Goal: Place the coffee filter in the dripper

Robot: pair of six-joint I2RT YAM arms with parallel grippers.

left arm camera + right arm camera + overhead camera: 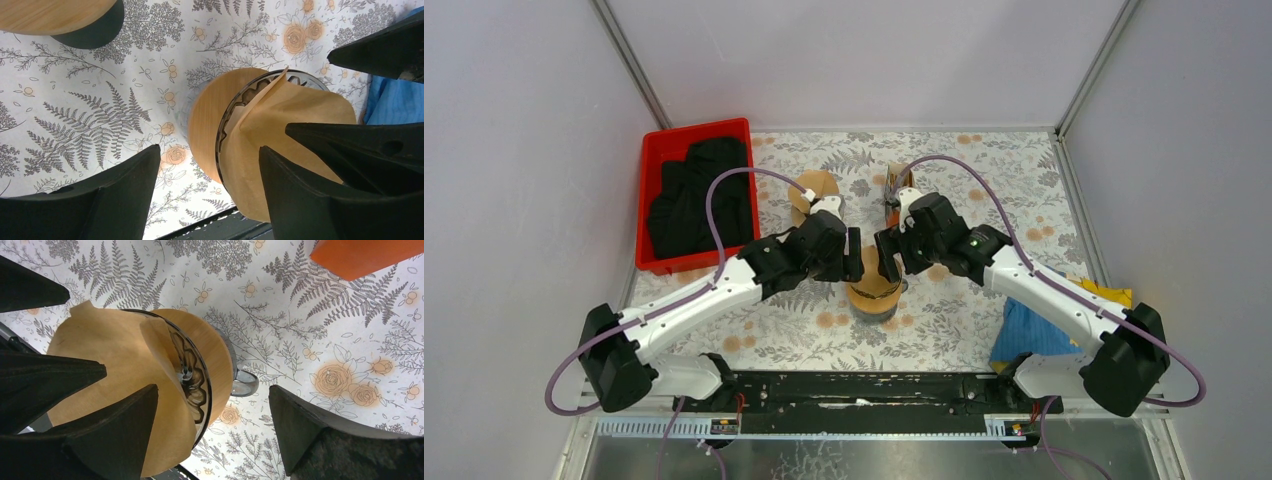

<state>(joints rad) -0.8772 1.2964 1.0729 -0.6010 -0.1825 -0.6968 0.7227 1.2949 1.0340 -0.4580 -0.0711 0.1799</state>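
The dripper [874,298] stands on the tabletop [984,170] close to the middle of its near edge. It is a glass cone with a wooden collar [207,122] around it. The coffee filter [871,266], a brown paper, is inside the cone. In the wrist views its upper edge stands above the ribbed glass rim, and one folded seam runs across the opening.

The left hand [854,255] and the right hand [886,258] hang just above the dripper and face each other, very near. The left hand is open; in its own view the two dark fingers are wide apart, with the dripper and the filter below between them. The right hand [212,395] is open too, with its fingers wide apart over the same place. Neither hand holds anything. Whether a fingertip touches the paper, I cannot tell.

At the far left corner stands a red bin [656,150] with a black cloth [699,195] piled inside. Behind the dripper, toward the far edge, there is a round wooden piece [814,188] on a dark base, and just beside it to the right a small orange box [898,185]. At the near right corner lies a blue cloth [1029,330] with a yellow piece [1109,293] next to it.
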